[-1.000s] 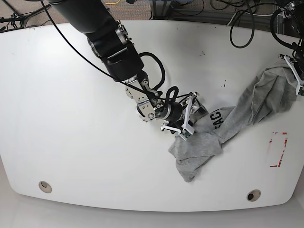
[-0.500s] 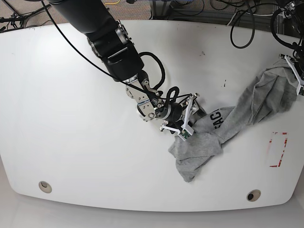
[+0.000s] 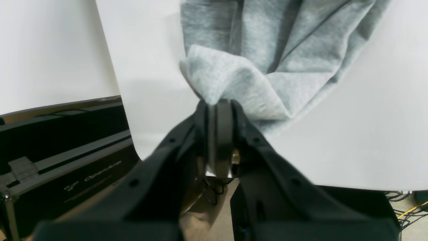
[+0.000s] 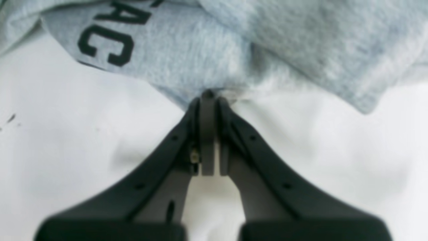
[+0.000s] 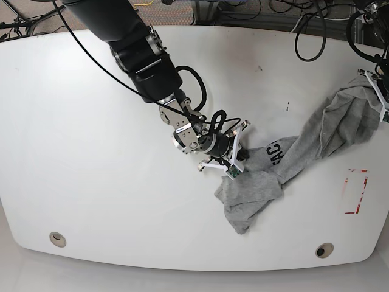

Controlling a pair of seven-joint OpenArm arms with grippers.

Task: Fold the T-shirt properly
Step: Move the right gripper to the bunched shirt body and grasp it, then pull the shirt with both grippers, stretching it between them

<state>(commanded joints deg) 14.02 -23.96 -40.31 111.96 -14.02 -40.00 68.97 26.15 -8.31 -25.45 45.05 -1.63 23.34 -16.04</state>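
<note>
Grey cotton stretches across the white counter (image 5: 91, 152) in front of me: the T-shirt (image 5: 285, 164) runs as a twisted band from mid-counter toward the far right edge. My right gripper (image 4: 208, 97) has its fingers clenched on a fold just below the black lettering (image 4: 107, 36) (only "AC" reads in its wrist view). My left gripper (image 3: 217, 105) pinches a bunched corner at the counter's edge, beside a black OpenArm case (image 3: 63, 144).

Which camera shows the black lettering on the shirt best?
The right wrist view: the black lettering on the T-shirt fills the top left, large and sharp. The base view shows it small; the left wrist view shows only plain grey fabric.
</note>
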